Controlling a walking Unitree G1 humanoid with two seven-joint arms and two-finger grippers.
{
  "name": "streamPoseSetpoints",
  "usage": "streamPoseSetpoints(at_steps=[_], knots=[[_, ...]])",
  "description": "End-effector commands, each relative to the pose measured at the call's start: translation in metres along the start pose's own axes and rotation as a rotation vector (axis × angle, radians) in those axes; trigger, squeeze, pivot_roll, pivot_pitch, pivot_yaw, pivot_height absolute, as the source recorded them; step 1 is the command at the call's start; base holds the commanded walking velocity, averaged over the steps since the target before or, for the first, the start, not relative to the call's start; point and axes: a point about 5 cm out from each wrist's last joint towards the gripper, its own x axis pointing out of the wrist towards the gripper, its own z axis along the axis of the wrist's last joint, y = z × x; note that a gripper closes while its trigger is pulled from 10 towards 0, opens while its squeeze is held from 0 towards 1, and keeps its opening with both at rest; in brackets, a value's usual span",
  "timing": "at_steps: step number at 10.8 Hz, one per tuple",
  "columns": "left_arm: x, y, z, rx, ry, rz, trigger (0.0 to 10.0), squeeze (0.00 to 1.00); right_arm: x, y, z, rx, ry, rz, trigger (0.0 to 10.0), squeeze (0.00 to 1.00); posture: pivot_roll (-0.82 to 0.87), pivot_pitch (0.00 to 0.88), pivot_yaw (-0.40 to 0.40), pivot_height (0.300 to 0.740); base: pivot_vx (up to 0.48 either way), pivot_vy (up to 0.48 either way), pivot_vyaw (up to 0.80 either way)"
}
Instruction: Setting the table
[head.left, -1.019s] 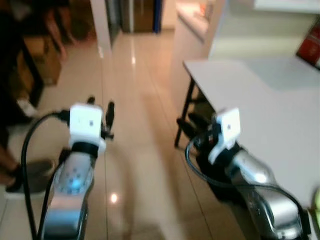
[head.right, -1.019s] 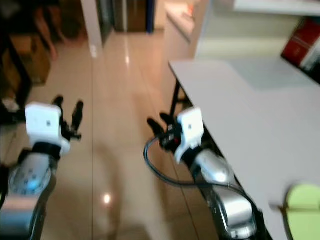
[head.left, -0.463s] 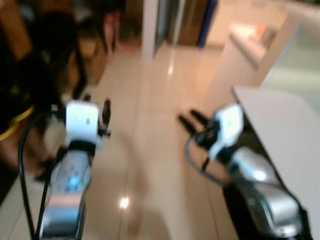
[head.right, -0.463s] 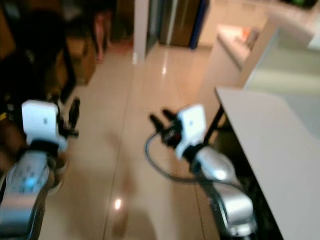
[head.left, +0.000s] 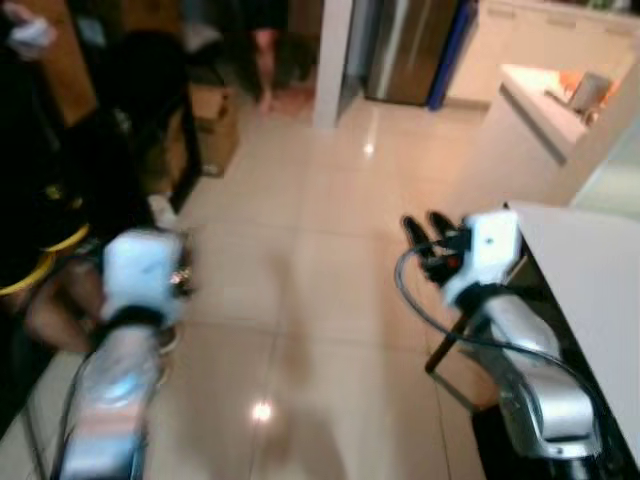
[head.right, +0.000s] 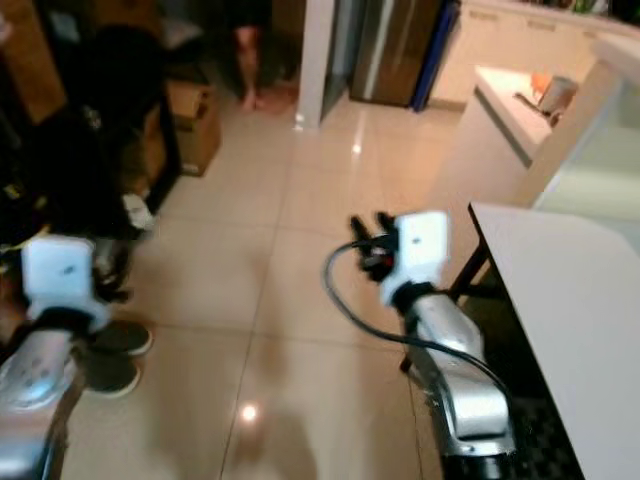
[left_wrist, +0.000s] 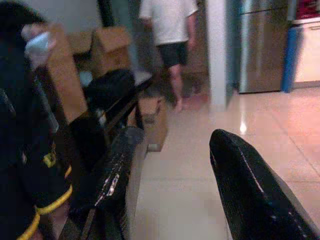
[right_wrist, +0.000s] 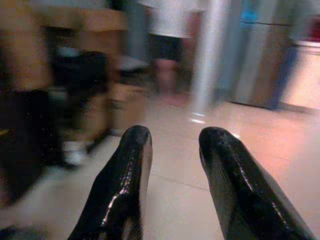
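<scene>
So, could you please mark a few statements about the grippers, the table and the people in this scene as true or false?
1. The right gripper is open and holds nothing. True.
2. The white table lies to the robot's left. False: it is on its right.
3. The left gripper grips a plate. False: its fingers are apart and empty.
4. A person in a white shirt stands at the far end of the tiled floor. True.
5. A cardboard box sits on the table. False: it rests on the floor.
</scene>
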Motion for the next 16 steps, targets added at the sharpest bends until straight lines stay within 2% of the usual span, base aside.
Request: streamPoseSetpoints(at_steps=[1, 2, 3, 4, 6, 8, 11, 14, 16], knots=[[-0.001, -0.007, -0.001, -0.033, -0.018, -0.007, 10.0, 0.00, -0.006, -0.023, -0.009, -0.003, 0.023, -0.117, 10.0, 0.00, 0.05, 0.000, -0.058, 0.740, 0.364, 0.000, 0.00], [-0.005, -0.008, -0.006, -0.044, -0.017, -0.012, 10.0, 0.00, -0.007, -0.020, -0.019, 0.036, 0.047, -0.116, 10.0, 0.00, 0.05, 0.000, -0.057, 0.740, 0.371, 0.000, 0.00], [-0.004, -0.009, -0.007, -0.041, -0.018, -0.022, 10.0, 0.00, -0.007, -0.019, -0.020, 0.031, 0.051, -0.114, 10.0, 0.00, 0.04, 0.000, -0.054, 0.740, 0.371, 0.000, 0.00], [0.002, -0.018, -0.004, -0.029, -0.040, -0.077, 10.0, 0.00, -0.008, -0.020, -0.024, 0.040, 0.063, -0.132, 10.0, 0.00, 0.04, 0.000, -0.058, 0.740, 0.371, 0.000, 0.00], [0.003, -0.021, -0.003, -0.047, -0.054, -0.078, 10.0, 0.00, -0.010, -0.020, -0.031, 0.021, 0.075, -0.119, 10.0, 0.00, 0.05, 0.000, -0.056, 0.740, 0.371, 0.000, 0.00], [0.011, -0.023, -0.005, -0.072, -0.029, -0.059, 10.0, 0.00, -0.005, -0.018, -0.029, 0.025, 0.072, -0.112, 10.0, 0.00, 0.04, 0.000, -0.049, 0.740, 0.396, 0.000, 0.00], [0.012, -0.021, -0.006, -0.079, -0.015, -0.041, 10.0, 0.00, -0.004, -0.014, -0.031, 0.039, 0.067, -0.108, 10.0, 0.00, 0.06, 0.000, -0.057, 0.740, 0.395, 0.000, 0.00], [0.013, -0.019, -0.005, -0.095, -0.001, -0.016, 10.0, 0.00, 0.000, -0.016, -0.030, 0.037, 0.062, -0.110, 10.0, 0.00, 0.08, 0.000, -0.067, 0.740, 0.398, 0.000, 0.00], [0.012, -0.015, -0.011, -0.148, 0.057, 0.009, 10.0, 0.00, -0.001, -0.013, -0.028, 0.040, 0.062, -0.109, 10.0, 0.00, 0.06, 0.000, -0.056, 0.740, 0.401, 0.000, 0.00]])
